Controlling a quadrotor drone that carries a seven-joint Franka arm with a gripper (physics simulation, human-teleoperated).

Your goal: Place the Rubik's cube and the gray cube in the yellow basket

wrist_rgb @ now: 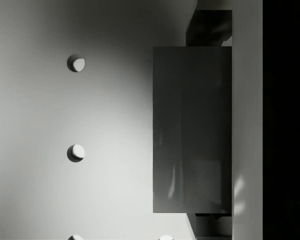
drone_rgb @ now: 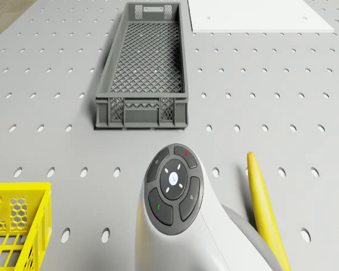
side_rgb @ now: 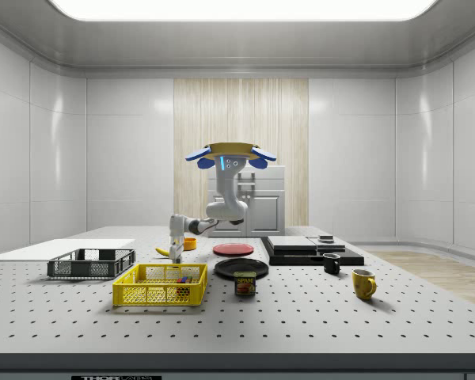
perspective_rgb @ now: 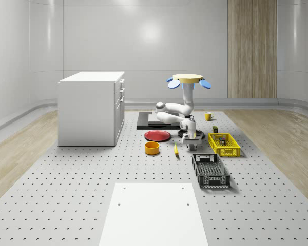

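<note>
While the drone [perspective_rgb: 188,78] hovers above the desk [perspective_rgb: 92,179], its tool [perspective_rgb: 189,137] hangs low beside the yellow basket [perspective_rgb: 224,144], fingers closed around the gray cube [wrist_rgb: 192,130]; the Rubik's cube [side_rgb: 182,280] lies in the basket.

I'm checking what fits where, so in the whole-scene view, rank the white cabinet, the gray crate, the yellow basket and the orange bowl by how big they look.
1. White cabinet, by far.
2. Gray crate.
3. Yellow basket; the gray crate sits nearer the camera, so their true order is unsure.
4. Orange bowl.
</note>
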